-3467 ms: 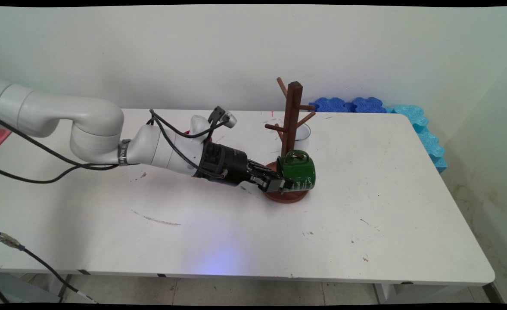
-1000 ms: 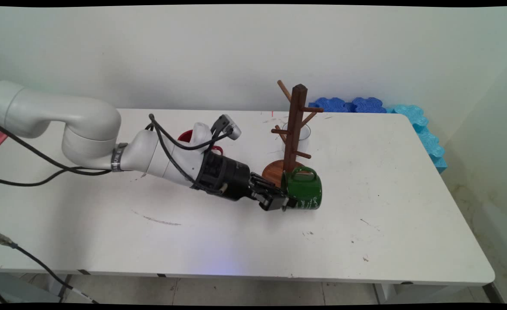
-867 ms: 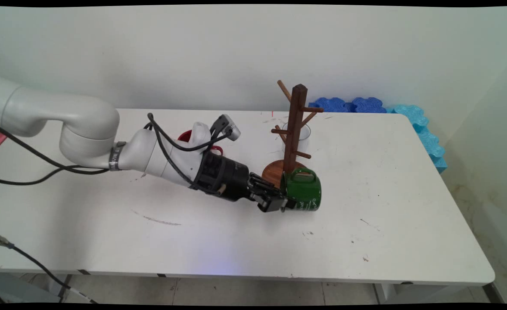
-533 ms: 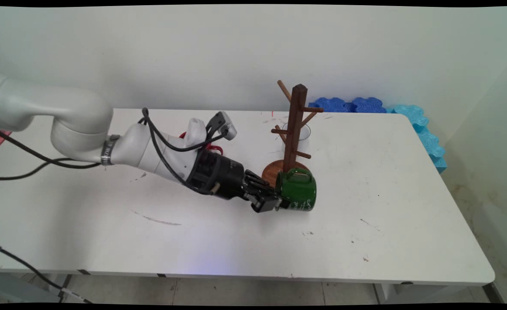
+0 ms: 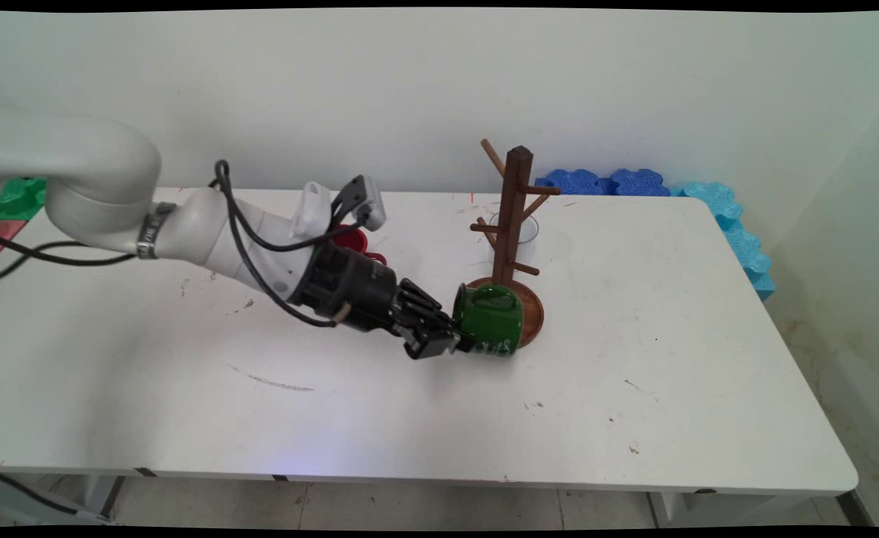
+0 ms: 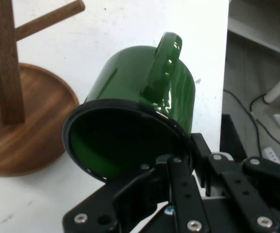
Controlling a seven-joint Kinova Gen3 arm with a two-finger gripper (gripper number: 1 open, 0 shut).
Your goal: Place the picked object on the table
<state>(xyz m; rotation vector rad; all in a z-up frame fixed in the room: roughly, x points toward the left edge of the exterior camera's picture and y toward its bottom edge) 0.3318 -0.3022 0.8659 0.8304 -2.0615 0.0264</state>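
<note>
Where visible, fingers (image 6: 171, 167) apparently clamped on green mug (image 5: 488, 320) rim beside wooden rack (image 5: 512, 224).

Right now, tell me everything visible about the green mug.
The green mug is glossy, enamel-like by its look, with a dark rim and pale lettering on its side. It lies tipped sideways, mouth towards the gripper, loop handle up. The gripper's fingers pinch its rim, one inside the mouth. It sits before the wooden mug tree, overlapping the tree's round base in the main view; whether it touches the base or the table is unclear.
</note>
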